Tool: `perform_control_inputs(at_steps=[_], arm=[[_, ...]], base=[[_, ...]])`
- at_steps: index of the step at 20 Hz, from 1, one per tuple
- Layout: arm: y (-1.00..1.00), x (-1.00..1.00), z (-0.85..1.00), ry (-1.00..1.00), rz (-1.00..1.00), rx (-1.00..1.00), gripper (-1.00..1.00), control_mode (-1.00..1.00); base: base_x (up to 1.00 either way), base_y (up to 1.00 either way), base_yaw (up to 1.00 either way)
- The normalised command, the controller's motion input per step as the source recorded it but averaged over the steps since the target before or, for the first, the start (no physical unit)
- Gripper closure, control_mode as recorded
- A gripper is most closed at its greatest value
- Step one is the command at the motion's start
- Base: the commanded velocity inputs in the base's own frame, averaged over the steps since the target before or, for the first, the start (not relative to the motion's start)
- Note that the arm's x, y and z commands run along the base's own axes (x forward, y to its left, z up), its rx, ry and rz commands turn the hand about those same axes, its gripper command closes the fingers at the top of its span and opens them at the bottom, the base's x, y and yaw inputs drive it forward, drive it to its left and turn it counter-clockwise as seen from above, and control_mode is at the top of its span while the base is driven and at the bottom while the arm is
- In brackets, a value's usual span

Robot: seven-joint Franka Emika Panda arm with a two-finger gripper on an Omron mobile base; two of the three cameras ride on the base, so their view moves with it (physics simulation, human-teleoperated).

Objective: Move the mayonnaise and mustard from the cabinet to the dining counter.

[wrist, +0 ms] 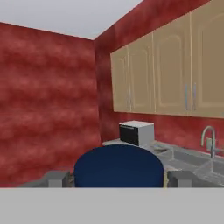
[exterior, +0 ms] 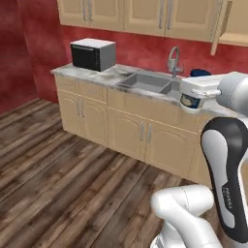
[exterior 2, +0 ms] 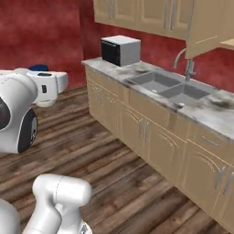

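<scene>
1. Mayonnaise jar [wrist: 118, 166]: its dark blue round lid sits between the two finger tips in the hand view. In the left base view the blue lid [exterior: 200, 72] peeks out behind the white hand, up off the counter.
2. Claw [wrist: 118, 177]: jaws stand wide, one finger tip [wrist: 56, 178] on each side of the jar, clasping the jar; contact itself is hidden by the lid.
3. Wall cabinet [exterior: 145, 17]: light tan panelled doors with vertical silver handles; one door [exterior 2: 205, 27] at the right end hangs ajar.
4. Sink counter [exterior 2: 215, 112]: marble top with a grey sink [exterior 2: 171, 87] and a tap [exterior: 173, 59].
5. Microwave [exterior: 93, 54]: on the counter's left end, well apart from the claw.
6. Wood floor [exterior: 58, 169].
</scene>
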Motion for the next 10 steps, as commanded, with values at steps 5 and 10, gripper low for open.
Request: perform_control_inputs(at_steps=[5, 10], arm=[[0.0, 0.0, 0.0, 0.0, 0.0, 0.0, 1.0, 1.0], [0.0, 0.0, 0.0, 0.0, 0.0, 0.0, 1.0, 1.0]], base=[[-0.46, 0.31, 0.99], [0.05, 0.26, 0.87]])
